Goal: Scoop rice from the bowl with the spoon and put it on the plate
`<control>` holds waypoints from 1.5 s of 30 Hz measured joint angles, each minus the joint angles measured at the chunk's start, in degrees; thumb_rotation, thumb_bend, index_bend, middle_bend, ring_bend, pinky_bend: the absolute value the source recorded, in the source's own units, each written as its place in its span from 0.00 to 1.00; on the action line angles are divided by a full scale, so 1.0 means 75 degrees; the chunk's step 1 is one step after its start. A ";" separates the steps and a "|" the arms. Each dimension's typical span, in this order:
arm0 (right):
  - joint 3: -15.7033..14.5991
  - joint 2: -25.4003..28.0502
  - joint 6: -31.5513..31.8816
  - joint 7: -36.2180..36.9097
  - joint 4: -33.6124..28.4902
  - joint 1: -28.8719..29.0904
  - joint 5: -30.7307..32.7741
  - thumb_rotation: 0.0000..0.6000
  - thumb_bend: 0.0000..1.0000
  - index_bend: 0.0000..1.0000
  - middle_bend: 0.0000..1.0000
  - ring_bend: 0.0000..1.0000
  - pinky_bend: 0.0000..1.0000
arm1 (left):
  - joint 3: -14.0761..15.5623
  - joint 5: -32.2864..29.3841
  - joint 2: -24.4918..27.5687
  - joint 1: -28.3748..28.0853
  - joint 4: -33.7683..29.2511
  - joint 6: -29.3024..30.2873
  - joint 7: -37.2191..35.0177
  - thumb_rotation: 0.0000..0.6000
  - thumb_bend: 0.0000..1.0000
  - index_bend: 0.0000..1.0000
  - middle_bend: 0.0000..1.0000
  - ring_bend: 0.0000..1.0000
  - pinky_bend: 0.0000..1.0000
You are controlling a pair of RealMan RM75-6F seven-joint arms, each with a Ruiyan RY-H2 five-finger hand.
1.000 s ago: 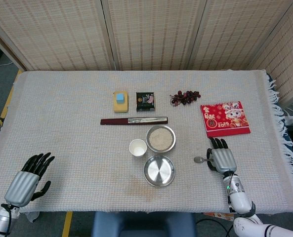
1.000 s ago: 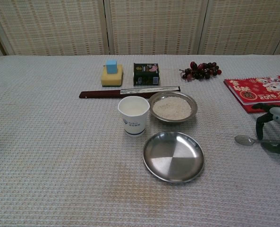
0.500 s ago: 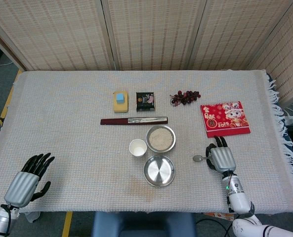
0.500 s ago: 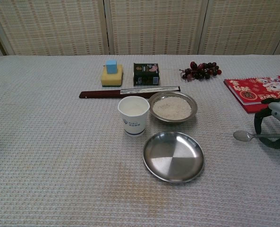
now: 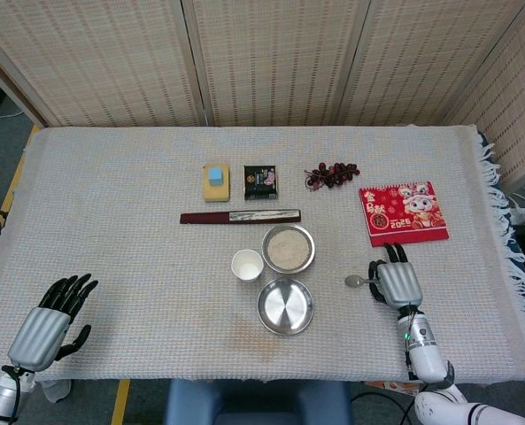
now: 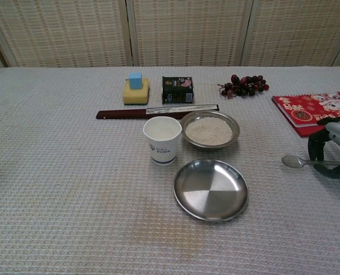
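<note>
Right hand point(image 5: 397, 283) grips the spoon point(image 6: 296, 161) handle; only the spoon's head and a short stretch of handle show, to the right of the plate point(image 5: 285, 306). Chest view cuts the hand off at the frame edge. Bowl point(image 5: 288, 248) of rice sits just behind the plate, paper cup point(image 5: 247, 265) beside it. Left hand point(image 5: 50, 317) lies far left of the plate, holding nothing, fingers spread.
</note>
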 measured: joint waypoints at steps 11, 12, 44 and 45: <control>0.0050 -0.0004 -0.0057 0.0018 -0.0023 -0.0020 0.0071 1.00 0.32 0.93 0.53 0.06 0.00 | -0.0011 -0.0028 0.0000 0.0012 -0.0030 0.0001 0.0023 1.00 0.41 0.00 0.00 0.00 0.09; 0.0050 0.0000 -0.0061 0.0017 -0.0033 -0.0022 0.0075 1.00 0.32 0.93 0.54 0.07 0.00 | -0.0009 -0.0028 0.0002 0.0015 -0.0029 0.0003 0.0023 1.00 0.41 0.00 0.00 0.00 0.09; 0.0257 0.0288 0.0086 -0.0175 -0.0536 -0.0011 0.0165 1.00 0.32 0.96 0.56 0.08 0.00 | 0.0021 0.0078 0.0025 0.0044 -0.0029 0.0088 -0.0040 1.00 0.42 0.00 0.00 0.00 0.09; 0.0282 0.0325 0.0103 -0.0210 -0.0587 0.0007 0.0158 1.00 0.32 0.96 0.56 0.08 0.00 | 0.0021 0.0076 0.0024 0.0042 -0.0027 0.0081 -0.0041 1.00 0.42 0.00 0.00 0.00 0.09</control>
